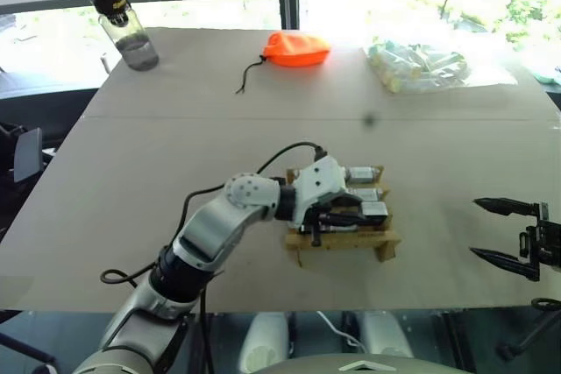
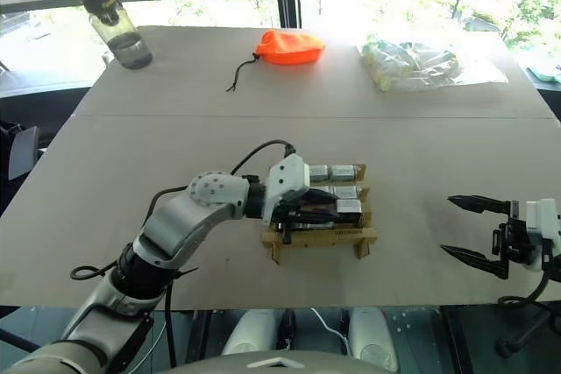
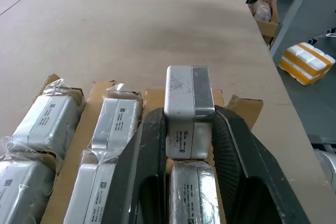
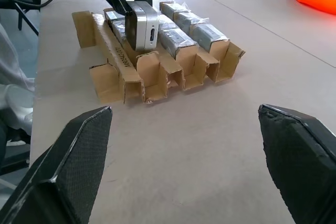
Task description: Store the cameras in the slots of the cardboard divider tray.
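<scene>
Cameras fill most slots of the cardboard divider tray; left gripper clamps one camera upright just above the near row's slot, while right gripper waits open, well apart

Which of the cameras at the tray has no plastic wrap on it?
The camera clamped in the left hand, raised above the cardboard divider tray. Its metal is bare; the others lie wrapped in the slots.
</scene>
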